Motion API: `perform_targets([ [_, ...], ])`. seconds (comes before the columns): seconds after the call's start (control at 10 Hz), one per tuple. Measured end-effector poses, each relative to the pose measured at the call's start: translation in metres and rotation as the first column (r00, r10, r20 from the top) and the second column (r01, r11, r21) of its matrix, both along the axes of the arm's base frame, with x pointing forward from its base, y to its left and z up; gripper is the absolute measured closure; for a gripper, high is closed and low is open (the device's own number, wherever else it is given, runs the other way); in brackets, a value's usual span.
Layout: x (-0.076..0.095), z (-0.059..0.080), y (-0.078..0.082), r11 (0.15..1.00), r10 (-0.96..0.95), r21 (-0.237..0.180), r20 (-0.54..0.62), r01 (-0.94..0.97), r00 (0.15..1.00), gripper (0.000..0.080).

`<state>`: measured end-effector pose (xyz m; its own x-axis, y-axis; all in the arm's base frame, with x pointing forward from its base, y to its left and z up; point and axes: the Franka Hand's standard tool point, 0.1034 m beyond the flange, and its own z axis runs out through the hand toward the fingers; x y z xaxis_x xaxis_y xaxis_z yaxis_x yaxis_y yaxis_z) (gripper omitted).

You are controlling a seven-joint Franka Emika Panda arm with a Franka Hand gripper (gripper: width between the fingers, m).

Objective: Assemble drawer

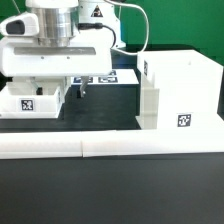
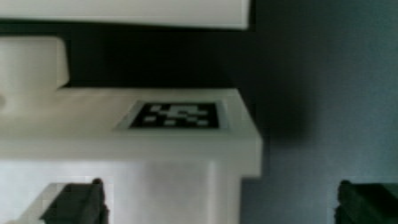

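1 large white housing [image 1: 185, 85], 1 small tray [image 1: 48, 103], 2 long low white bars [image 1: 150, 149], 1 marker board [image 1: 100, 78]

Black table [image 1: 110, 195] w/ long white bars [image 1: 150, 148] end-to-end, camera-side of jaws; marker board [image 1: 100, 78] behind jaws.

Bare table [image 1: 104, 108] strip between tray [image 1: 28, 103], left, and housing [image 1: 182, 95], right: passable from above; near edge barred by low white bars [image 1: 110, 148]; arm [image 1: 50, 45] overhangs tray
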<state>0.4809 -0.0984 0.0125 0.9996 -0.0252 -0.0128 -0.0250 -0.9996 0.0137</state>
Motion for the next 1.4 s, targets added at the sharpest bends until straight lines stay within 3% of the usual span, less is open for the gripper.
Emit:
perform_targets([
  [0.6,-0.0049,-0.0052,-0.0040,1.000,0.009,-0.004,-0.005,-0.009,1.000,0.0163],
  [0.8,-0.0049,-0.0052,-0.0040,1.000,0.009,-0.004,-0.005,-0.009,1.000,0.0513],
  [0.9,-0.0049,-0.0052,-0.0040,1.000,0.009,-0.004,-0.005,-0.009,1.000,0.0651],
  [1.0,-0.0049,-0.0052,-0.0039,1.000,0.009,-0.004,-0.005,-0.009,1.000,0.0651],
  [1.1,-0.0044,-0.0053,-0.0012,1.000,0.014,-0.002,-0.006,-0.014,1.000,0.0755],
  [1.4,-0.0044,-0.0052,-0.0015,1.000,0.013,-0.002,-0.006,-0.013,1.000,0.0755],
])
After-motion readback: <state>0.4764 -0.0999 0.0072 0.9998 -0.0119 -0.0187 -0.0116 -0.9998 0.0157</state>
